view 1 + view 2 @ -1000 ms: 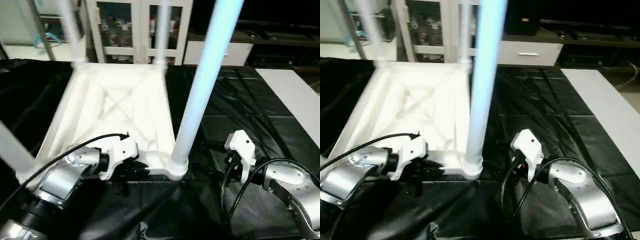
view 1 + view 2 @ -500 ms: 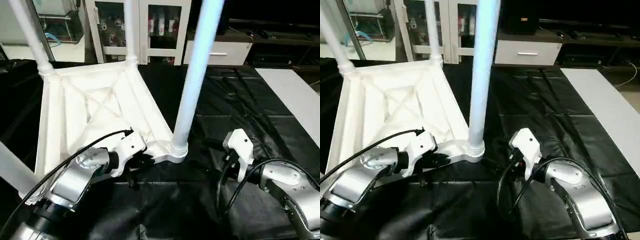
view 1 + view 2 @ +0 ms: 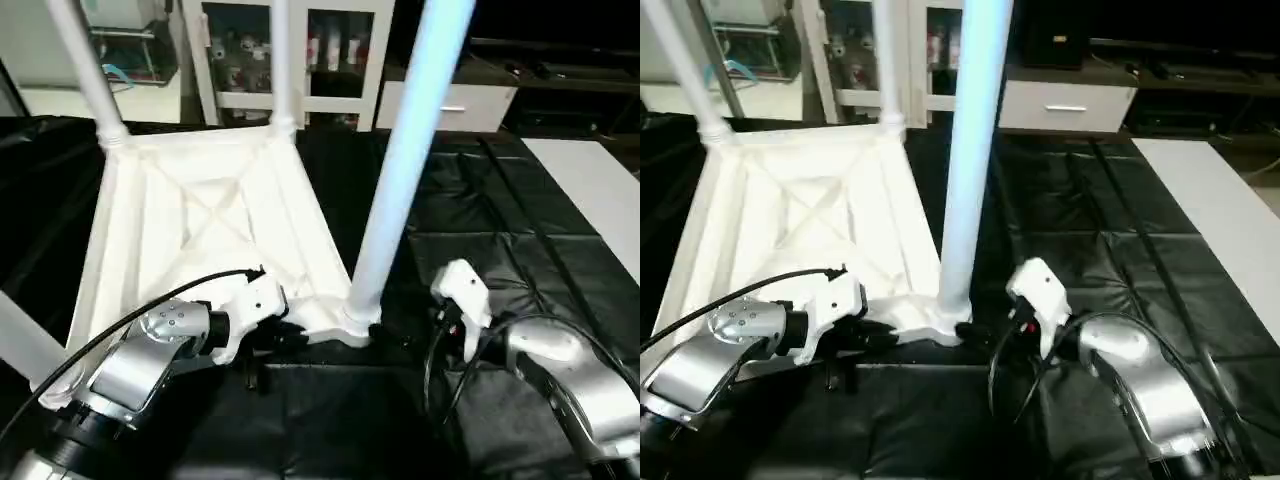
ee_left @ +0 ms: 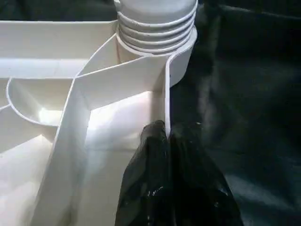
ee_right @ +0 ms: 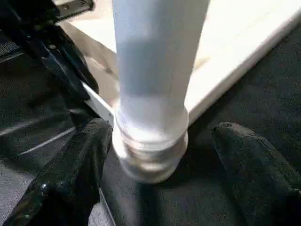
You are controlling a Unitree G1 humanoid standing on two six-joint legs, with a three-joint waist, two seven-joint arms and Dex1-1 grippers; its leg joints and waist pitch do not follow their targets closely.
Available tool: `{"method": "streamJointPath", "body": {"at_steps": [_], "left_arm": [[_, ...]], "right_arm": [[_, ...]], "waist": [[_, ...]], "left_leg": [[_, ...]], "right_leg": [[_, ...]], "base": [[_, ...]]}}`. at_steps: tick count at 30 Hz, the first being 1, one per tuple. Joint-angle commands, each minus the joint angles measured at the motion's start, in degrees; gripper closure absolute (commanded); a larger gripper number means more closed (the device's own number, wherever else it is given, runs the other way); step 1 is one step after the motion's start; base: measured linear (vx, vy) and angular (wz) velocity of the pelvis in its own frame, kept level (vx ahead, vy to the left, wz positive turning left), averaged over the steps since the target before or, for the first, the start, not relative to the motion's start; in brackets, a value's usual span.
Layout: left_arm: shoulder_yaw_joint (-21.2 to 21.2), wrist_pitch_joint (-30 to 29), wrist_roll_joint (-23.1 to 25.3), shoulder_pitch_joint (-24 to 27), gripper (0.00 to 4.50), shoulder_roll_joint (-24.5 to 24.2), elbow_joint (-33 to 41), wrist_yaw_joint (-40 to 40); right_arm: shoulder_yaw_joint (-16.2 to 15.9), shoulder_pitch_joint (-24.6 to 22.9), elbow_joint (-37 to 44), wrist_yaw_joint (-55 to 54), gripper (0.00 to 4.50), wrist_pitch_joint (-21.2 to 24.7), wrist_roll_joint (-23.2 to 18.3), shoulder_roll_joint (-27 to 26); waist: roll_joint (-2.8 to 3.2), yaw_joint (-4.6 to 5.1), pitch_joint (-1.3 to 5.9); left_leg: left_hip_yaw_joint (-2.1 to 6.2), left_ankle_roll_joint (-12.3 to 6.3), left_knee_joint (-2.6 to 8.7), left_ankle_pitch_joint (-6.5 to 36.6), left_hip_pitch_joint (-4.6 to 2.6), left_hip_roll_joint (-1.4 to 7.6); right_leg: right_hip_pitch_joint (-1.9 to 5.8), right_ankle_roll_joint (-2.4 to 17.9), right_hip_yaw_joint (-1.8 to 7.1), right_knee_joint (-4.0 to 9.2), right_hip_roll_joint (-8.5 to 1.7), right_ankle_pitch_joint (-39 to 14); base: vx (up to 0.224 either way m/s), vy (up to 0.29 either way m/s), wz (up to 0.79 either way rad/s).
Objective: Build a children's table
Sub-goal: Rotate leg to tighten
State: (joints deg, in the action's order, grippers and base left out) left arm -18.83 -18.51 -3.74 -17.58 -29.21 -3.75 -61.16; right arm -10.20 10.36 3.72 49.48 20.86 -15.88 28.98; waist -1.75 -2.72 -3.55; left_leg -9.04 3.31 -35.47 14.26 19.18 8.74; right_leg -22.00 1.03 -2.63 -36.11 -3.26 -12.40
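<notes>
The white table top (image 3: 215,215) lies upside down on a black sheet, its X-ribbed underside facing up. Four legs stand up from its corner sockets. The near-right leg (image 3: 405,150) rises tall in front of me, and its ribbed base (image 5: 150,141) sits in the corner socket (image 4: 157,28). My left gripper (image 4: 165,139) is shut on the top's near rim (image 4: 167,94), just beside that corner. My right gripper (image 5: 162,129) is open, with one black finger (image 5: 80,169) on each side of the leg's base, close to it but apart.
The black sheet (image 3: 480,200) covers the floor around the table. A white cabinet with glass doors (image 3: 320,50) stands behind, and a pale board (image 3: 590,170) lies at the far right. A black cable (image 3: 150,305) loops over my left forearm.
The table top has shifted and turned. My right gripper has come a little closer to the near-right leg's base. My left gripper stays shut on the rim.
</notes>
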Motion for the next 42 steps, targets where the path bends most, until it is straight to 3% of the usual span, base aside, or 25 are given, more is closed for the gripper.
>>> {"method": "streamJointPath", "body": {"at_steps": [1, 8, 12, 23, 25, 34, 42], "left_arm": [[-2.74, 2.53, -1.21, -0.66, 4.49, 0.59, 0.33, -3.37], [-2.81, 3.03, -0.94, -1.32, 4.49, 0.72, -0.39, -4.00], [-2.79, 3.49, -0.82, -1.82, 4.49, 0.83, -1.00, -4.12], [-2.68, 4.02, -0.62, -2.76, 4.49, 0.88, -1.98, -4.28], [-2.68, 4.04, -0.64, -2.90, 4.50, 0.87, -2.20, -4.46], [-2.74, 4.18, -0.69, -3.16, 4.50, 0.69, -2.79, -5.07], [-2.74, 3.85, -0.81, -2.93, 4.50, 0.43, -2.94, -5.57]], "right_arm": [[-1.07, 1.44, -2.20, 2.16, 0.69, -1.63, 0.31, 0.24], [-4.30, 4.91, -8.25, 5.16, 0.69, -5.48, 3.37, -0.42], [-5.42, 5.81, -10.14, 5.76, 0.69, -6.87, 4.31, -1.09], [-5.93, 7.39, -13.52, 6.21, 0.69, -8.78, 4.67, -3.11], [-5.77, 7.56, -14.03, 6.46, 1.05, -8.78, 4.24, -3.38], [-5.34, 7.40, -14.66, 7.40, 1.76, -8.83, 3.74, -4.22], [-5.01, 7.40, -15.52, 6.38, 1.81, -9.09, 3.87, -5.34]], "waist": [[-0.40, 0.05, 3.07], [-0.30, -0.37, 3.06], [-0.39, -0.40, 3.22], [-0.24, -0.53, 3.16], [-0.26, -0.52, 3.17], [-0.14, -0.57, 3.16], [-0.29, -0.39, 3.23]], "left_leg": [[1.09, -4.86, 4.62, 2.20, 0.30, 4.59], [0.97, -3.86, 4.74, 3.33, 0.24, 4.55], [0.93, -4.15, 4.65, 1.94, 0.31, 4.51], [0.65, -3.38, 4.81, 3.70, 0.17, 4.67], [0.63, -3.40, 4.81, 3.51, 0.22, 4.64], [0.63, -3.20, 4.86, 4.04, 0.21, 4.67], [0.59, -3.75, 4.78, 2.91, 0.32, 4.63]], "right_leg": [[2.46, 15.32, 3.43, 4.07, -5.59, -5.50], [2.41, 15.01, 3.42, 4.22, -5.65, -7.19], [2.50, 15.35, 3.38, 3.88, -5.59, -4.66], [2.32, 14.95, 3.40, 4.09, -5.58, -6.79], [2.39, 14.97, 3.41, 4.05, -5.55, -6.22], [2.35, 15.00, 3.42, 4.12, -5.59, -6.61], [2.42, 15.48, 3.38, 3.94, -5.61, -4.94]], "base": [[0.000, 0.000, 0.00], [0.000, 0.000, 0.00], [0.000, 0.000, 0.00], [0.000, 0.000, 0.00], [0.000, 0.000, 0.00], [0.000, 0.000, 0.00], [0.000, 0.000, 0.00]]}}
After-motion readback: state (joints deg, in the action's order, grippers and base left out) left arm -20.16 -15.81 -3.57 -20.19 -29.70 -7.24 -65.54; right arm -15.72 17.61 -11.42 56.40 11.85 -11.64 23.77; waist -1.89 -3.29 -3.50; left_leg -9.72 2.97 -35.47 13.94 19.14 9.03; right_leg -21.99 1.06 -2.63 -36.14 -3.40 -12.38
